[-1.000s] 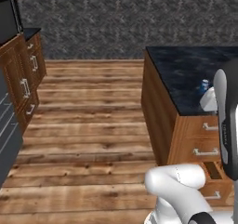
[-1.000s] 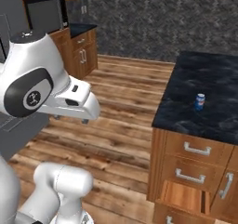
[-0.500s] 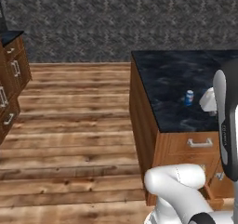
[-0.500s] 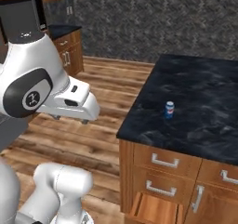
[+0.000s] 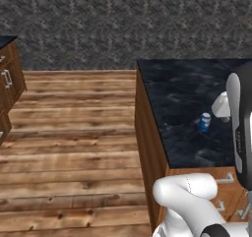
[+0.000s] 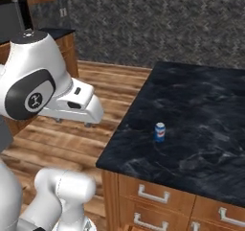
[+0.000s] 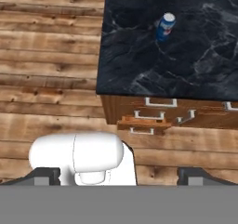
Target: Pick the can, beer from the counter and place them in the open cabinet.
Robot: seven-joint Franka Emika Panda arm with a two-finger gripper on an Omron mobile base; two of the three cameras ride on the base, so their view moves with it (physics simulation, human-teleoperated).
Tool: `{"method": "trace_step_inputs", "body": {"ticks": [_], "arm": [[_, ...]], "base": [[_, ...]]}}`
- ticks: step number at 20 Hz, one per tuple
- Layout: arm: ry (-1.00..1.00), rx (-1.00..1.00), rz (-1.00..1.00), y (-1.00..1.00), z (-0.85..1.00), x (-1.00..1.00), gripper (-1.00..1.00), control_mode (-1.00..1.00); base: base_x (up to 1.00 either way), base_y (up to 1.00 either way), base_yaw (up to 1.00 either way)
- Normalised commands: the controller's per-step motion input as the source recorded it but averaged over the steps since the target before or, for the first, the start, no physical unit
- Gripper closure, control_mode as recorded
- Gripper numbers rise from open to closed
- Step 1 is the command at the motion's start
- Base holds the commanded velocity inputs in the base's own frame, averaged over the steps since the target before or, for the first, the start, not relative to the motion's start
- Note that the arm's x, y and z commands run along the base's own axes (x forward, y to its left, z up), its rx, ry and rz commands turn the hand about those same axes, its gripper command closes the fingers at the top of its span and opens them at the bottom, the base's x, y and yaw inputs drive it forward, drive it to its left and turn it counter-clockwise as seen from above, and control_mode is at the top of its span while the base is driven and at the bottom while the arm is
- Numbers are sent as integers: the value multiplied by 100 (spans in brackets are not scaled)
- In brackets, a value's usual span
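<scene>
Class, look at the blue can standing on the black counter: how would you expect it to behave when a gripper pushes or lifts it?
The can stands upright on the counter, so a high push would probably tip it. Its round body would then likely roll. The smooth metal-looking wall may slip in a loose grip.

- Can [image 6: 160,132]: smooth blue metal, silvery top.
- Counter [image 6: 201,105]: glossy black marble look, faint white veins.
- Drawers [image 7: 153,116]: brown wood, grey metal handles.
- Floor [image 5: 69,147]: knotty wooden planks.
- Wall [image 5: 123,24]: rough grey stone.
</scene>
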Motion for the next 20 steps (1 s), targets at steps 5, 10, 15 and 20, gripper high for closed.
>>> {"method": "trace_step_inputs", "body": {"ticks": [5, 10, 15, 20], "arm": [[0, 0, 0, 0, 0, 0, -100, 100], [0, 0, 0, 0, 0, 0, -100, 100], [0, 0, 0, 0, 0, 0, -100, 100], [0, 0, 0, 0, 0, 0, -100, 100]], "base": [[58, -52, -6], [40, -34, -5], [8, -16, -1], [0, 0, 0]]}}
